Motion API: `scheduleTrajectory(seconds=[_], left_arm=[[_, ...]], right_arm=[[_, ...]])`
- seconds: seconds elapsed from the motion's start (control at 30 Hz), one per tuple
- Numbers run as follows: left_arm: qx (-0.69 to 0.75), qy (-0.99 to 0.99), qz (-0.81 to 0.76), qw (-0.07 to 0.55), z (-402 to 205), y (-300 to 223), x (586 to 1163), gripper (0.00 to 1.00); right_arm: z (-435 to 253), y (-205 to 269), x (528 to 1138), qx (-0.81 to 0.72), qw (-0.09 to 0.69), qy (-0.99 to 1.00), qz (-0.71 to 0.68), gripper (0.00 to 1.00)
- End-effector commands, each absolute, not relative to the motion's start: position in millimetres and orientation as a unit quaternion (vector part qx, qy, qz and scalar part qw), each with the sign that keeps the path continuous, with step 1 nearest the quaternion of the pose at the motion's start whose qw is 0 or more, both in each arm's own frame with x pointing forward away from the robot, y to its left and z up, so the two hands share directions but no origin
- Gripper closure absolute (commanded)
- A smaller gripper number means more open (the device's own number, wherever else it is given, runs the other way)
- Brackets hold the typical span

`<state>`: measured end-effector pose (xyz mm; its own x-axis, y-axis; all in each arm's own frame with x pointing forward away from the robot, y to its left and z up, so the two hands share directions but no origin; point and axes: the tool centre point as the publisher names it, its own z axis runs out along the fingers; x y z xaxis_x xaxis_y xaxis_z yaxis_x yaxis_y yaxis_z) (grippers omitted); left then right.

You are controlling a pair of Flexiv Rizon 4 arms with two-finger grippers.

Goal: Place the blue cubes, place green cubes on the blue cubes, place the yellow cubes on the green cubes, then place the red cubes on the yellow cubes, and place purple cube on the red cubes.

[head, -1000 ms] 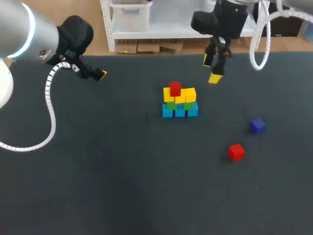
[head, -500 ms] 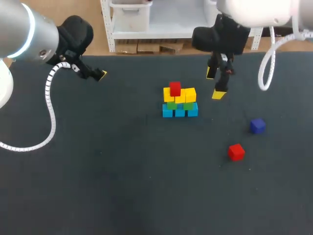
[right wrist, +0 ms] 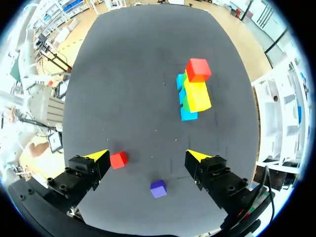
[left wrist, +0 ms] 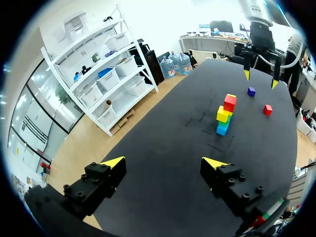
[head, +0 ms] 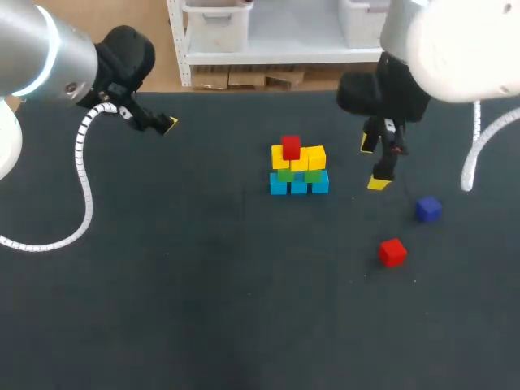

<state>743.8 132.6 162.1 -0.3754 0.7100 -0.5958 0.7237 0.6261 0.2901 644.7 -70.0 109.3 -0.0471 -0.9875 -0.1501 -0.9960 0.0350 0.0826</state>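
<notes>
A cube stack [head: 298, 168] stands mid-table: three blue cubes [head: 299, 185] in a row, green cubes [head: 296, 174] on them, three yellow cubes [head: 316, 156] above, one red cube [head: 290, 147] on top. A loose red cube [head: 392, 252] and a purple cube [head: 428, 209] lie to the stack's right and nearer. My right gripper [head: 374, 165] hangs open and empty to the right of the stack; in its wrist view the right gripper [right wrist: 148, 156] has the loose red cube [right wrist: 118, 159] by one finger and the purple cube [right wrist: 158, 188] under it. My left gripper [left wrist: 164, 163] stands open and empty at the far left, well away from the stack [left wrist: 224, 116].
The dark table [head: 203, 284] carries only the stack and the two loose cubes. The left arm's white cable [head: 84, 179] trails over the table's left side.
My right arm has moved right and toward the table's front, from behind the stack to beside it, closer to the loose cubes. The left arm and all cubes have stayed put.
</notes>
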Motion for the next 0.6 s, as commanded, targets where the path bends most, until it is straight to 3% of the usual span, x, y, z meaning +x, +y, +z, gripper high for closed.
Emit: scheduleTrajectory(seconds=[0.03, 0.6], left_arm=[[0.435, 0.828, -0.013, 0.354, 162.2, 134.7, 744.7, 0.0], [0.435, 0.828, -0.013, 0.354, 162.2, 134.7, 744.7, 0.0]], right_arm=[[102.5, -80.6, 635.6, -0.701, 0.077, 0.709, 0.027, 0.0], [77.8, -92.6, 602.1, -0.747, 0.014, 0.663, 0.047, 0.0]])
